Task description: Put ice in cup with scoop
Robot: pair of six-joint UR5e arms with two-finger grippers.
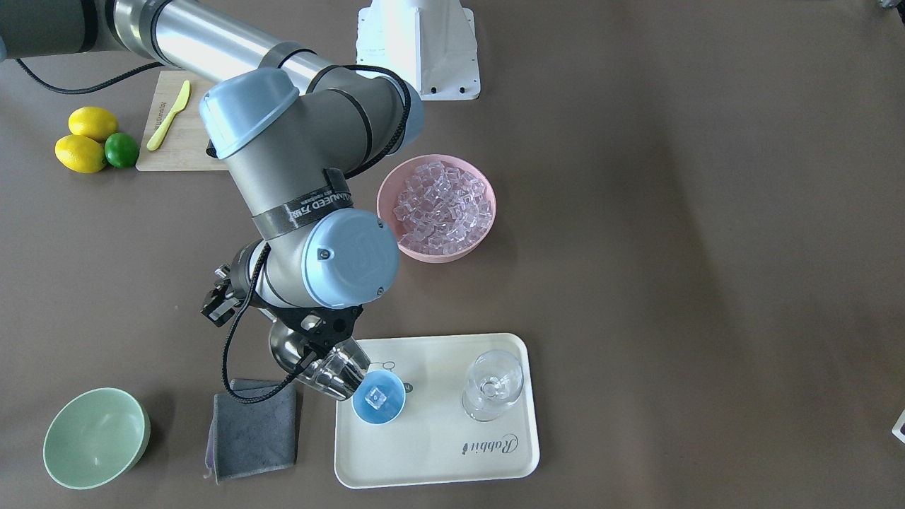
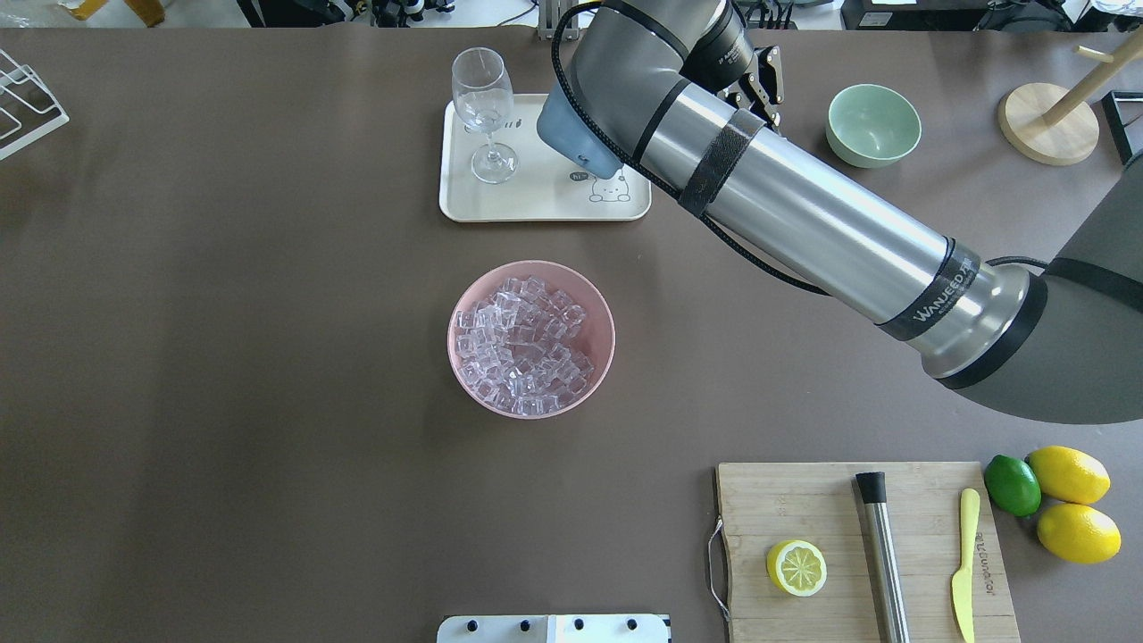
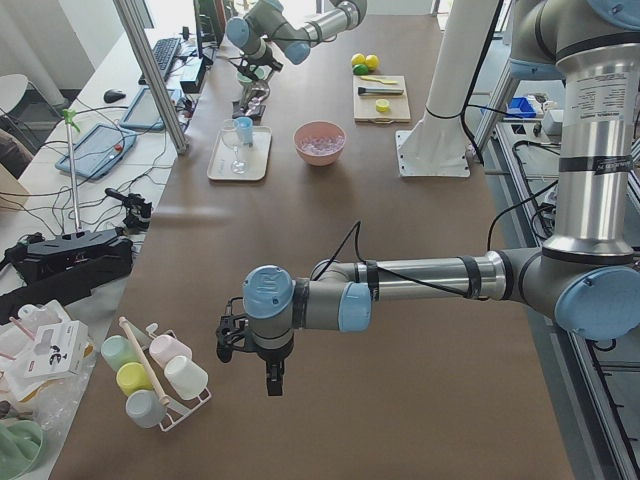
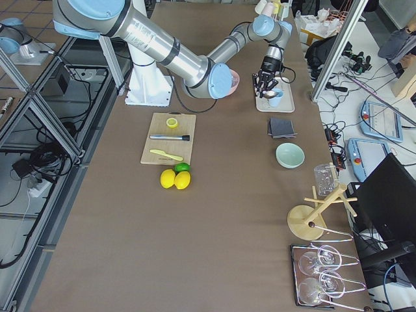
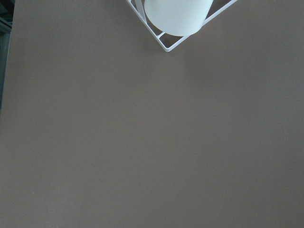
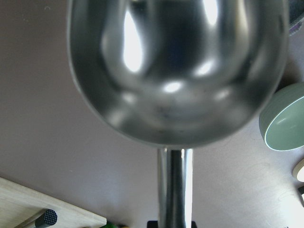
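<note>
We see the right pincer (image 1: 319, 331) clamped on the handle of the scoop (image 1: 329, 371), which is tilted with its open mouth at the rim of the cup (image 1: 393, 408). The cup stands on the cream tray (image 1: 438, 442) with one cube of ice (image 1: 377, 397) inside. More ice fills the pink bowl (image 1: 438, 256) on the worktop (image 1: 672, 283). The left pincer (image 3: 270, 375) hangs well apart; we cannot tell whether it is open or closed.

A long brown table (image 3: 330, 250) fills the middle of the room. Beside it is a pale side desk (image 3: 130, 175) with a keyboard (image 3: 163, 55), a mouse (image 3: 113, 96) and lots of cables. Shiny metal posts (image 3: 150, 70) stand up at the table's edge. The floor (image 4: 29, 8) has brownish tiles. Soft light makes pale patches on the table top.
</note>
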